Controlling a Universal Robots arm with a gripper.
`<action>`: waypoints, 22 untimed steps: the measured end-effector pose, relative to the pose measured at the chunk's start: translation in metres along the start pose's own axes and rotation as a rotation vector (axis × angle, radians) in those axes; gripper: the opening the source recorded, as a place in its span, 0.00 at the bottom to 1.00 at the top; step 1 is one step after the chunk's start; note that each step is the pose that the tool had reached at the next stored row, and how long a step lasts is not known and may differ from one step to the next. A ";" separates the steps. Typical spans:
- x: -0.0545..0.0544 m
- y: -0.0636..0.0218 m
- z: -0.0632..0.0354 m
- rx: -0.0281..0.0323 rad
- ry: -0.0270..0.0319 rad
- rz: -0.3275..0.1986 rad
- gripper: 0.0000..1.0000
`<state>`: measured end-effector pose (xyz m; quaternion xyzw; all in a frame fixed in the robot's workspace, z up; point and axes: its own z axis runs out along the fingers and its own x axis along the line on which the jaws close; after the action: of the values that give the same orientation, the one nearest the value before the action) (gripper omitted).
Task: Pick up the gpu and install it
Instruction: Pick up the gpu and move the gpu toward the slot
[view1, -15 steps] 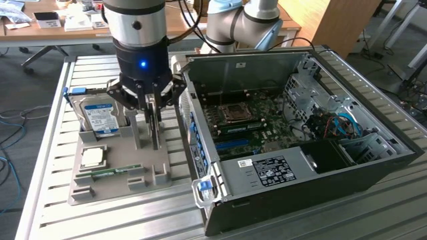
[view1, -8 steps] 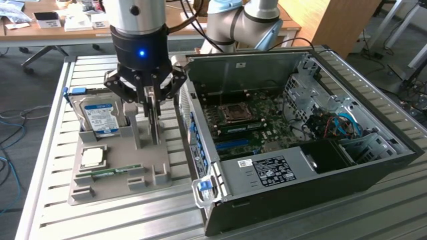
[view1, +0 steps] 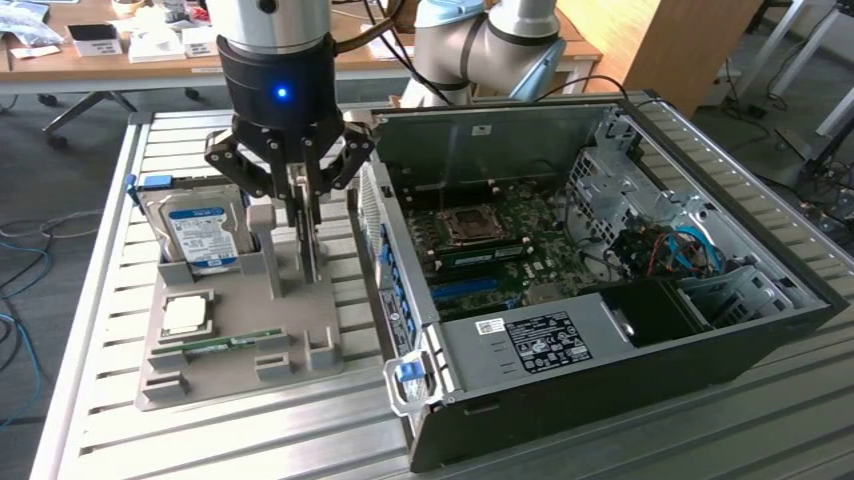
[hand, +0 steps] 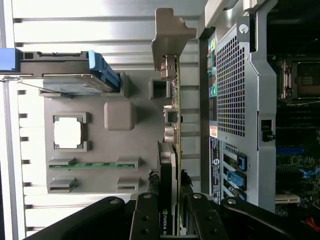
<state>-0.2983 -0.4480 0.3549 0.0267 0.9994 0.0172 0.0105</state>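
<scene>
The slatted metal counter (view1: 94, 420) is shared by two large things. An open computer case (view1: 601, 400) is laid on its side over the half toward the exterior view's right. A grey holder (view1: 227, 375) is set along the edge toward the exterior view's left.

In the holder, a hard drive (view1: 200, 235) is stood upright at the far end. The graphics card (hand: 172, 125) is held on edge in the air above the side nearest the case, with its silver bracket (hand: 169, 30) at the far end. A processor chip (view1: 184, 315) and a memory stick (view1: 220, 345) are laid flat toward the near end.

The gripper (view1: 310, 215) is placed straight above the card. Its jaws are seen clenched across the card's thin upper edge, one on each face, while the card hangs clear of its slot.

The card is judged to be light and stiff but fragile. Its faces are studded with small parts, and its contact edge is best left untouched. A hold across the board's thickness, near the middle of the upper edge, is judged soundest, since it keeps the card from tilting. The smooth bracket is judged to be slippery and off balance as a hold.
</scene>
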 end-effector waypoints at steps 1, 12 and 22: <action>0.000 0.0000 0.0000 0.0000 0.0000 0.000 0.27; 0.000 0.0000 0.0000 -0.0001 0.0000 0.000 0.27; 0.000 0.0000 0.0000 0.0000 -0.0001 0.000 0.27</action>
<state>-0.2983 -0.4480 0.3549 0.0267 0.9994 0.0172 0.0105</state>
